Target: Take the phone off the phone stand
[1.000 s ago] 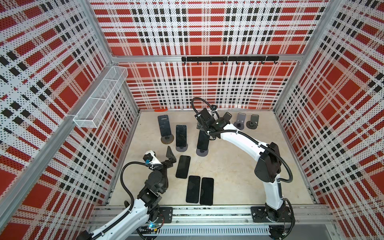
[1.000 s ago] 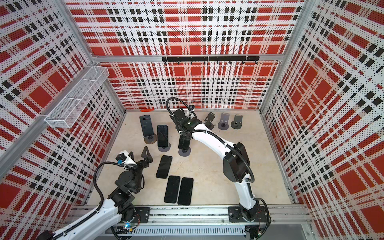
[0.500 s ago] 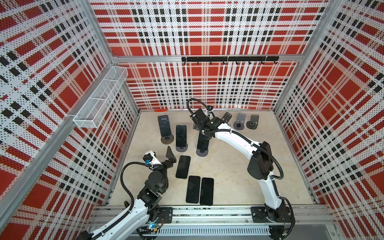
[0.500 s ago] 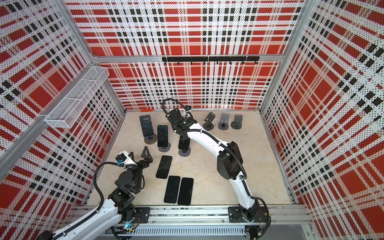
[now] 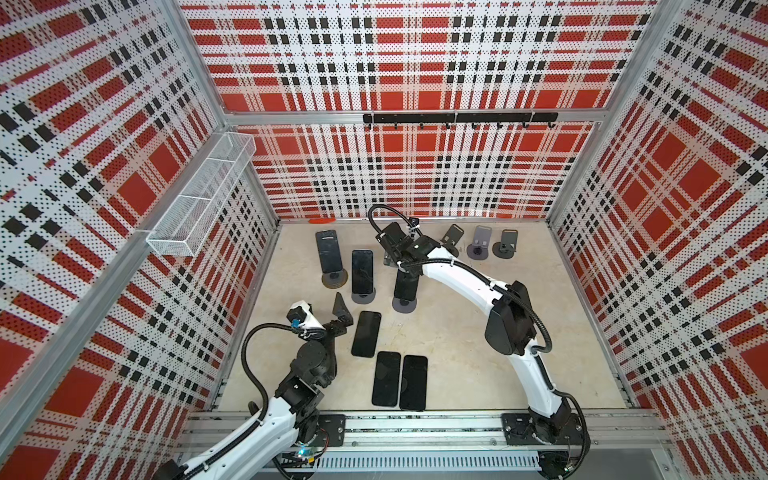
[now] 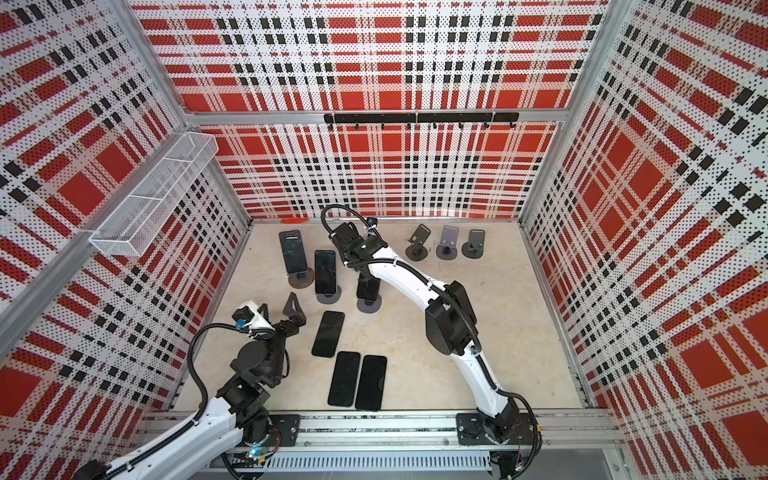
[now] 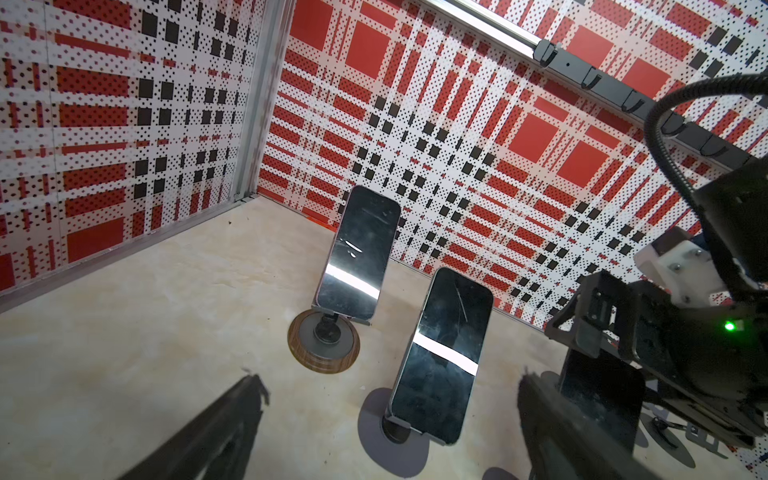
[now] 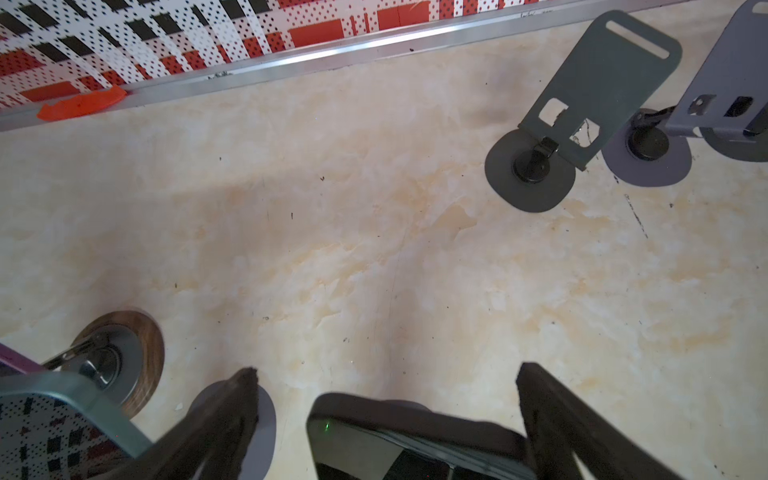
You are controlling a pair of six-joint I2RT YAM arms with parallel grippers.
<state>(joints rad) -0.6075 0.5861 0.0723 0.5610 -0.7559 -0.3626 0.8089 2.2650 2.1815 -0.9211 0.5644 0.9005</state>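
**Right claw open over phone; phone on stand**

Right claw (image 8: 386, 372): spread wide, gripping nothing. Poised just above the phone (image 8: 399, 436), with its top edge between the two fingers (image 8: 224, 415). Clear gap on one side; other finger close to a corner, contact not resolvable.

Location of phone: leaning back on its stand (image 5: 404, 306), mid-table, rightmost of a row of three in both top views. Upper part hidden there under the wrist.

Left claw (image 7: 388, 380): likewise spread wide, empty. Held well above the table near the left wall (image 5: 232, 291), facing the row, apart from it.

Also logged:
- back phone (image 5: 329, 251) and middle phone (image 5: 362, 272), each propped on its own base, left of the target.
- three flat phones (image 5: 366, 333) face up on the table (image 5: 457, 353): one just in front of the row, two side by side nearer the front rail, edges touching or nearly so.
- three empty stands (image 5: 480, 245) in a line at back right, close together.
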